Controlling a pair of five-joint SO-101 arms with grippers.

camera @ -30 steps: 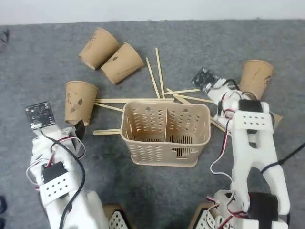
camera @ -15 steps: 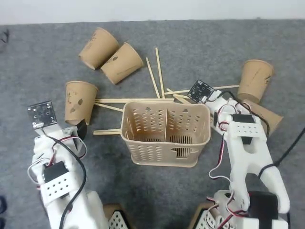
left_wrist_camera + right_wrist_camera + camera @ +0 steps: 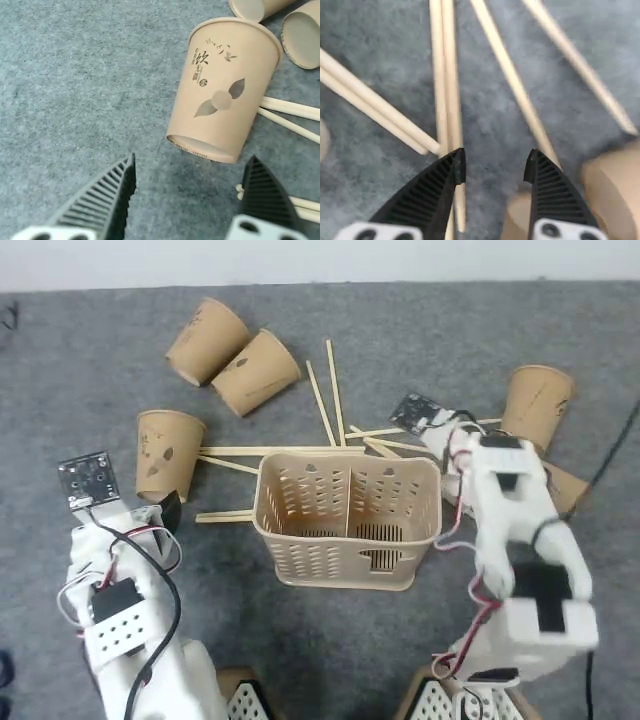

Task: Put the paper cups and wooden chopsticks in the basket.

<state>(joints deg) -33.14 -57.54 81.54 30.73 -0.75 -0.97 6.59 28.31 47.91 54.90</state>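
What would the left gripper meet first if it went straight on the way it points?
Most likely the small end of the paper cup, which lies on its side right ahead of the left gripper; the depth is hard to judge.

We see soft, even, fairly bright light falling from overhead in the high view; the basket throws only a faint shadow onto the carpet toward 6 o'clock. In the left wrist view the cup lays a pale shadow toward 7 o'clock. In the right wrist view the chopsticks cast thin, weak shadows.
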